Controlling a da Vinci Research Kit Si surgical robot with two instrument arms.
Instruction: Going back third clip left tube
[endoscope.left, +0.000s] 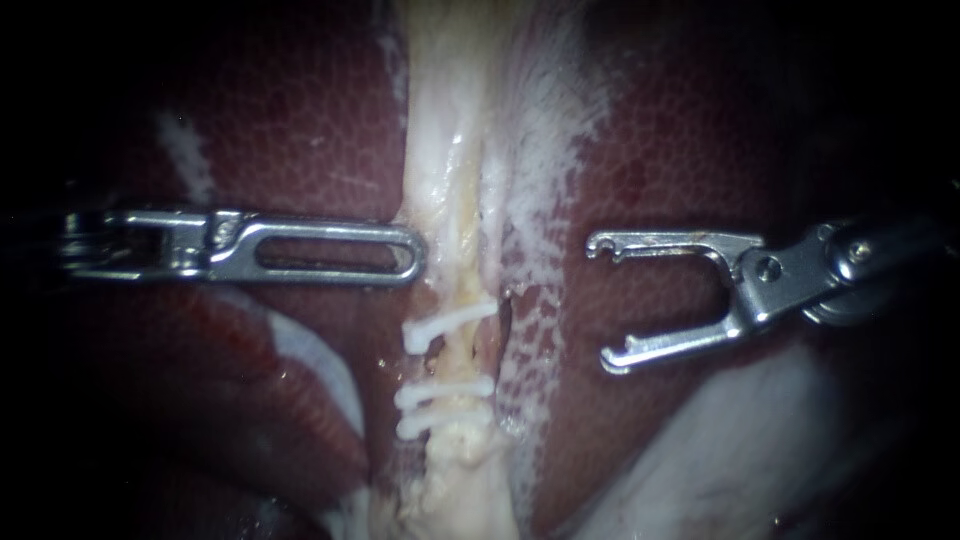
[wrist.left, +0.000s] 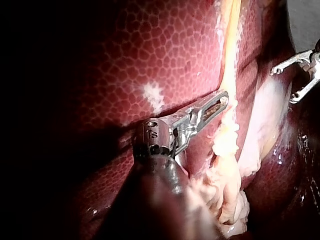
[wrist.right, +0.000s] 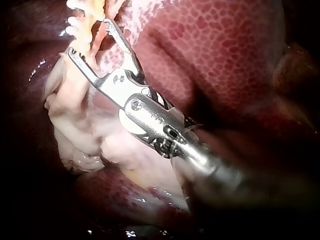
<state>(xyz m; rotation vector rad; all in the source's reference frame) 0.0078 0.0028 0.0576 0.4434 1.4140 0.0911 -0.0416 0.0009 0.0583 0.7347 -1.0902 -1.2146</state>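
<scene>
A pale tube (endoscope.left: 447, 190) runs down the middle of the endoscope view between dark red liver lobes. Three white clips cross it: one (endoscope.left: 447, 325) higher up and two close together (endoscope.left: 443, 390) (endoscope.left: 438, 422) below. My left instrument (endoscope.left: 415, 255) (wrist.left: 223, 99) lies level, its slotted jaws shut, the tip against the tube's left edge above the clips. My right instrument (endoscope.left: 603, 303) (wrist.left: 282, 86) (wrist.right: 89, 37) stands to the right of the tube, clear of it. Its forked jaws are wide open and hold nothing. The clips (wrist.right: 75, 22) show just ahead of its jaws.
Mottled liver (endoscope.left: 300, 130) (wrist.left: 150, 50) (wrist.right: 215, 45) flanks the tube on both sides. A whitish, frayed membrane (endoscope.left: 530, 150) runs along the tube's right side. Lumpy pale fat (wrist.left: 227, 185) (wrist.right: 80, 120) gathers around the tube below the clips.
</scene>
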